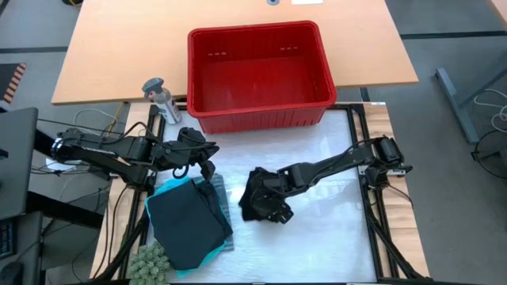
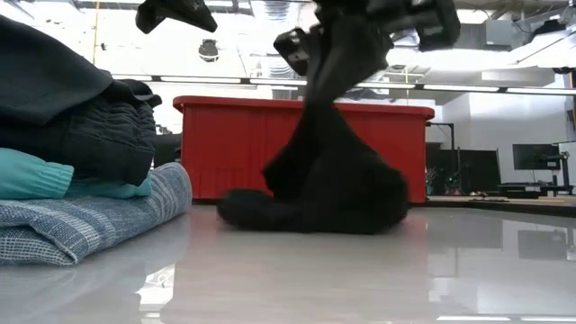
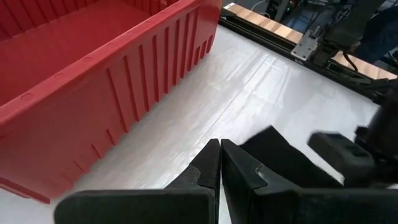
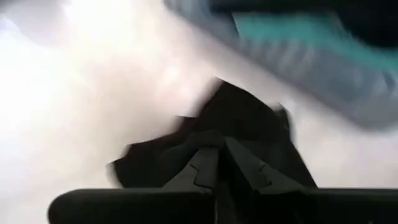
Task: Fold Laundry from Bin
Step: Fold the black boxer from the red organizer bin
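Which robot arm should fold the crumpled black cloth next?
Probably the right. The right gripper is already shut on the black garment, lifting part of it, as the low view shows. The left gripper is shut and empty, above the folded stack.

The turquoise garment [image 1: 158, 207] lies mostly hidden under a folded black garment [image 1: 187, 223]. The right wrist view is blurred; the stack there runs off the edge.

Bare table [image 1: 333, 229] lies open between black garment [image 1: 264, 198] and bin [image 1: 257, 75].

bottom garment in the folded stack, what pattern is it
Blue-grey with fine stripes, clearest in the low view.
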`<state>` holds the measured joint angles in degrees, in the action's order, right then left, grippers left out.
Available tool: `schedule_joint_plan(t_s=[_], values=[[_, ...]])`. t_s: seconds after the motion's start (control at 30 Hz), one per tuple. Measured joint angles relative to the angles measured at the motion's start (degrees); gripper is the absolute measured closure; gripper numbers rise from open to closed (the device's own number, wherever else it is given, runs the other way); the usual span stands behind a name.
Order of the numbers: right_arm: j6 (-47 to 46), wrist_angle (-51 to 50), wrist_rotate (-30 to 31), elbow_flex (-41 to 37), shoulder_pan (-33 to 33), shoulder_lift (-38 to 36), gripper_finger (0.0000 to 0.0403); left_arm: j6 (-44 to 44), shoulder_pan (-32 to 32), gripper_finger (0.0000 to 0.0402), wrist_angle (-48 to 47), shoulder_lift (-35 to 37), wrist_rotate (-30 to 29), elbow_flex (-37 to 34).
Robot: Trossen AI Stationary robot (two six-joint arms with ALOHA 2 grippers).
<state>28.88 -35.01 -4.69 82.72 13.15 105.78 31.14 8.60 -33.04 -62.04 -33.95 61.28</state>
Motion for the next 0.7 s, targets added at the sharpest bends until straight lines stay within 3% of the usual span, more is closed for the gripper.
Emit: schedule_joint_plan(t_s=[0.13,0.33,0.57,0.7], values=[[0.09,1.90,-6.81,0.39,0.59,0.35,0.0350,0.17,0.00,0.0401,-0.02,0.00,-0.02,0.00],[0.02,2.59,-7.87,0.37,0.60,0.37,0.0326,2.51,0.00,0.0402,-0.07,-0.99,-0.24,0.00],[-8.11,3.86,-7.48,0.37,-1.54,0.37,0.0243,4.65,0.98,0.0401,0.87,-5.32,0.28,-0.02],[-15.94,1.46,-8.93,0.38,-3.72,-0.54,0.0185,5.80,6.24,0.0401,8.23,-5.84,-4.60,-0.02]])
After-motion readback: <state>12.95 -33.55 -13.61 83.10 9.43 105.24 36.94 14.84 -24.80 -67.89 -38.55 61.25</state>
